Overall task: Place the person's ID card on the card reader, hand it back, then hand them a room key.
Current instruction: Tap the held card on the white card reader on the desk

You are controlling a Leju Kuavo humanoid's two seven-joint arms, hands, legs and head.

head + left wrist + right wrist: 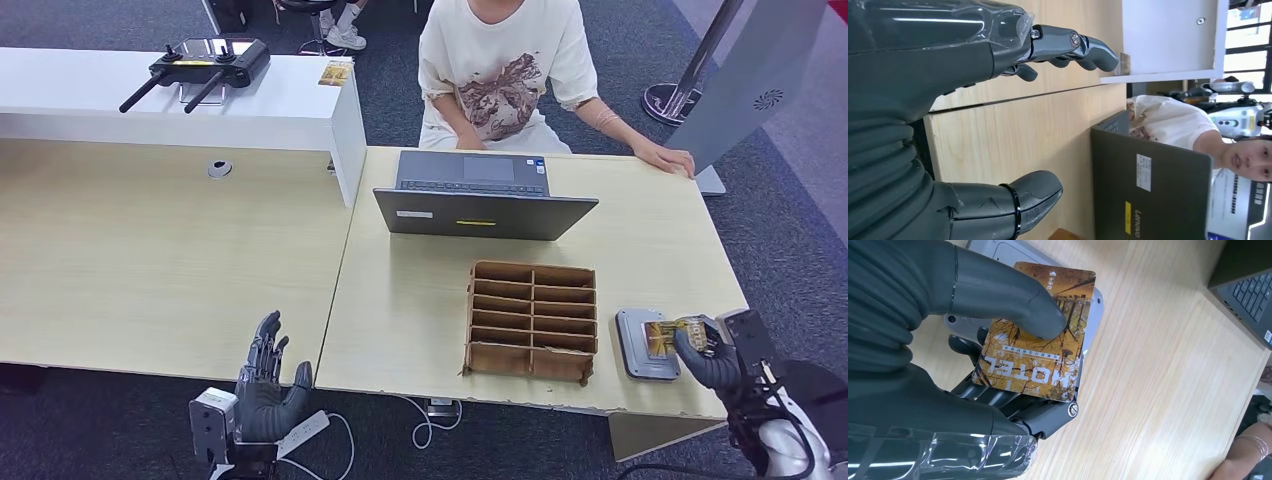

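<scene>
My right hand (703, 358) pinches a yellow-orange card printed "HOTEL" (663, 337) between thumb and fingers. The card hangs flat just over the grey card reader (634, 350) near the table's front right corner. In the right wrist view the thumb (1013, 300) presses on the card (1035, 371), with the reader (1094, 310) showing under its far edge. My left hand (266, 384) hovers at the table's front edge on the left, fingers apart (1073, 45), holding nothing. A person in a white shirt (500, 70) sits across the table, one hand (668, 157) resting on it.
An open grey laptop (480, 200) stands in front of the person. A brown slotted organizer (532, 320) sits between the laptop and the reader. The white counter (100, 100) at back left carries a black controller (200, 65) and a small orange card (335, 72).
</scene>
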